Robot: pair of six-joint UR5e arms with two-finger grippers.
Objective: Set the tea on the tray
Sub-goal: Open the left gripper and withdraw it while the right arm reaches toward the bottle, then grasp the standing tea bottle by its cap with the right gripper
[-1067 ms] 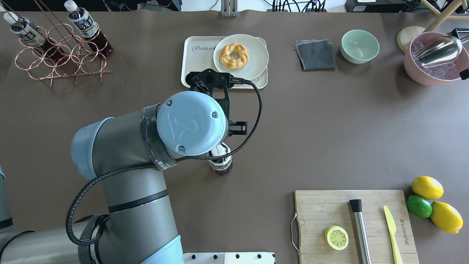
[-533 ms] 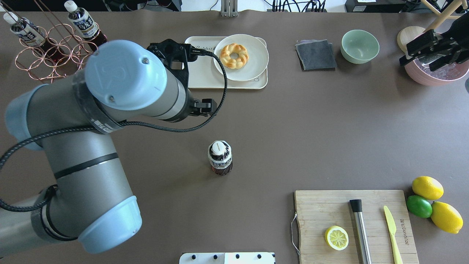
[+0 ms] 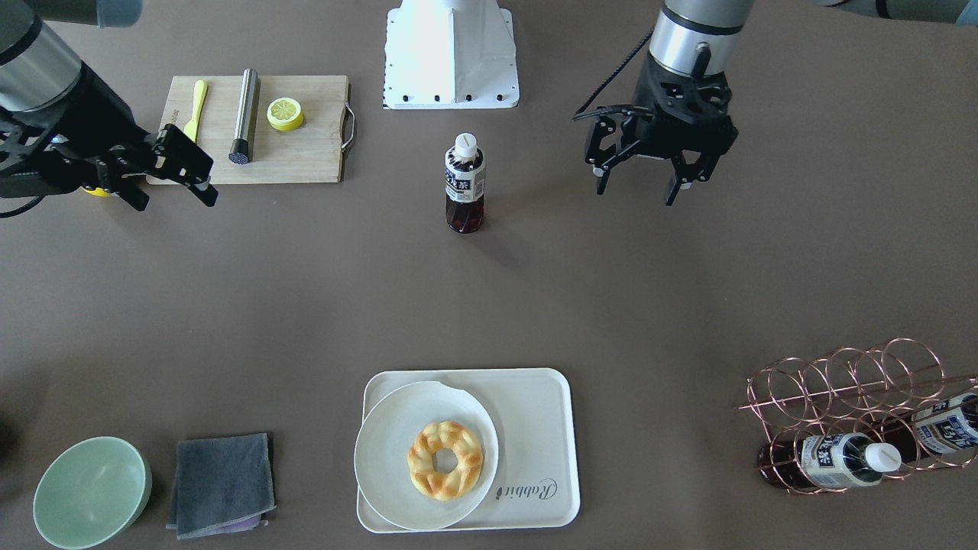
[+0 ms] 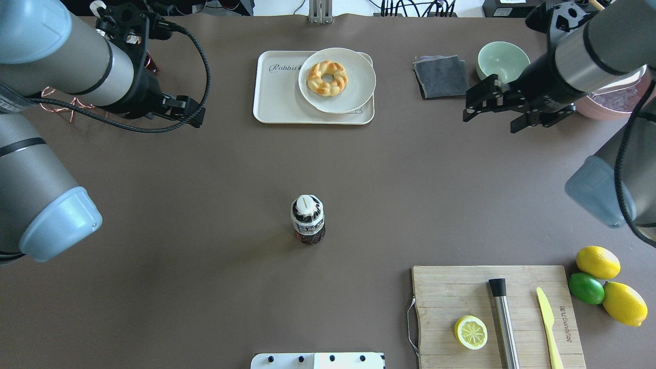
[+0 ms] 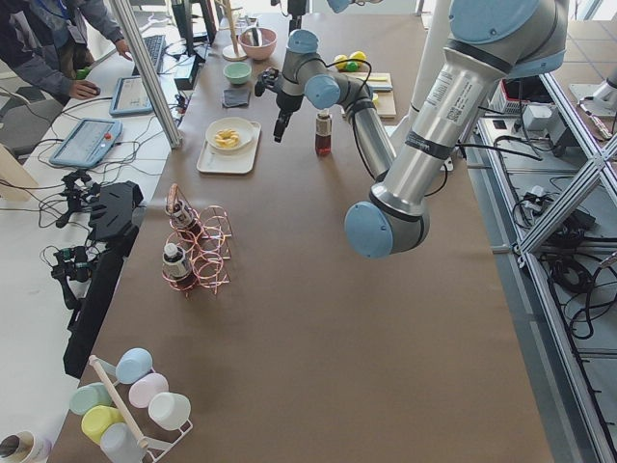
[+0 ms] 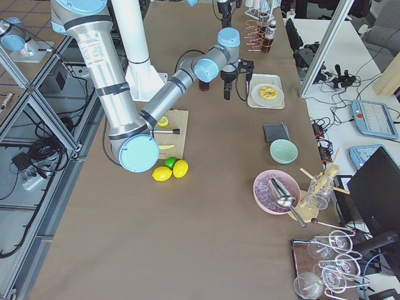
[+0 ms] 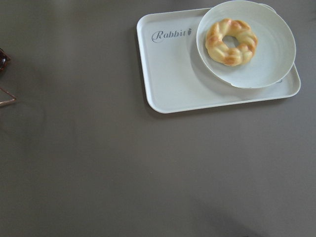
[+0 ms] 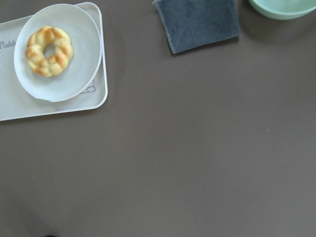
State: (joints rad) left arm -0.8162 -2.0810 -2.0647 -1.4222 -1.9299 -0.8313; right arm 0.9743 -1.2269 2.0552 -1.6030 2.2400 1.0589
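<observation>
The tea (image 4: 307,220) stands upright alone in the middle of the table; it also shows in the front view (image 3: 464,183). Two like bottles (image 3: 840,458) lie in the copper rack. The cream tray (image 4: 279,95) with "Rabbit" script sits at the far middle and shows in the left wrist view (image 7: 173,74) and the front view (image 3: 535,428). My left gripper (image 3: 636,195) is open and empty, raised above the table well to the left of the tea (image 4: 177,113). My right gripper (image 4: 492,122) is open and empty, to the right of the tray (image 3: 174,200).
A round plate (image 4: 353,87) with a doughnut (image 4: 327,78) covers the tray's right part. A grey cloth (image 4: 441,77), green bowl (image 4: 503,64) and pink bowl (image 4: 605,105) sit far right. A cutting board (image 4: 446,292), lemons and a lime (image 4: 586,288) lie near right.
My left arm has pulled away from the tea, up and to the left, leaving the bottle standing. My right arm has swung in from the far right towards the middle.
</observation>
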